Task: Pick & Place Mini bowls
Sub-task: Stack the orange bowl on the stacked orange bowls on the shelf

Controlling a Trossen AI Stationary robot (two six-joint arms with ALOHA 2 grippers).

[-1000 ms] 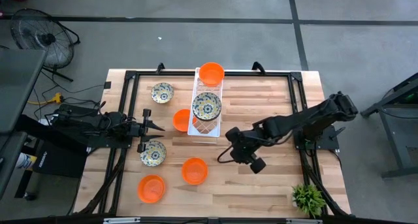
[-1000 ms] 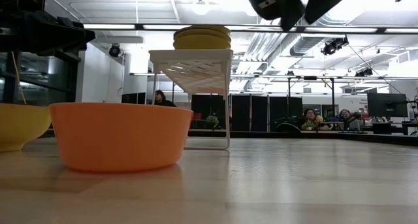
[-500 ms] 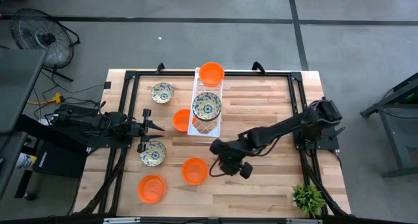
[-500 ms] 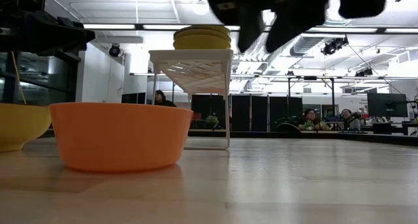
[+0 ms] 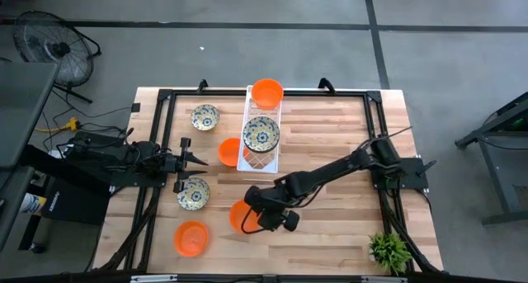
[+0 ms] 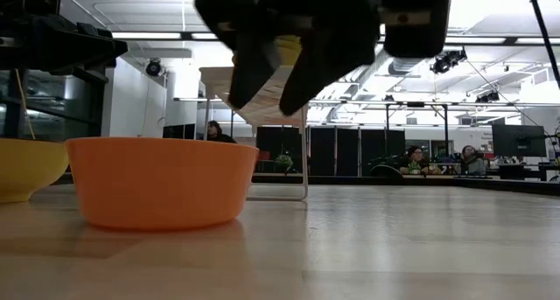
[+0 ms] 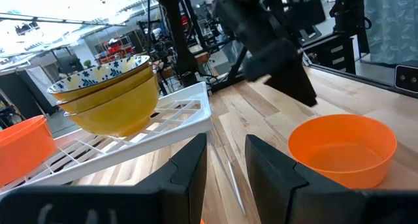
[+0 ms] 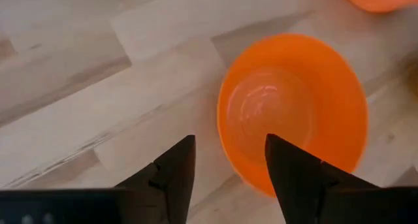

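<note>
Above the orange mini bowl (image 8: 294, 113) near the white lattice tray (image 5: 261, 155), the right end effector (image 8: 225, 162) hovers with fingers spread, empty, straddling its near rim.

Table (image 5: 330, 118): pale wood planks, black frame along edges. Tray (image 5: 250, 161) near far edge: white lattice. Bowl (image 5: 266, 92) at tray's far end: plain bright orange. Stacked bowls (image 5: 261, 134) mid-tray: cream inside with blue-and-yellow floral pattern, yellow outside. Bowl (image 5: 228, 151) beside tray: orange. Two bowls (image 5: 205, 116) (image 5: 193, 193) toward left edge: cream, blue-yellow floral. Bowl (image 5: 239, 216) toward near edge: orange, glossy inside. Bowl (image 5: 190, 238) near left corner: orange. Arms: dark. Plant (image 5: 388, 251) at near right corner: green.
</note>
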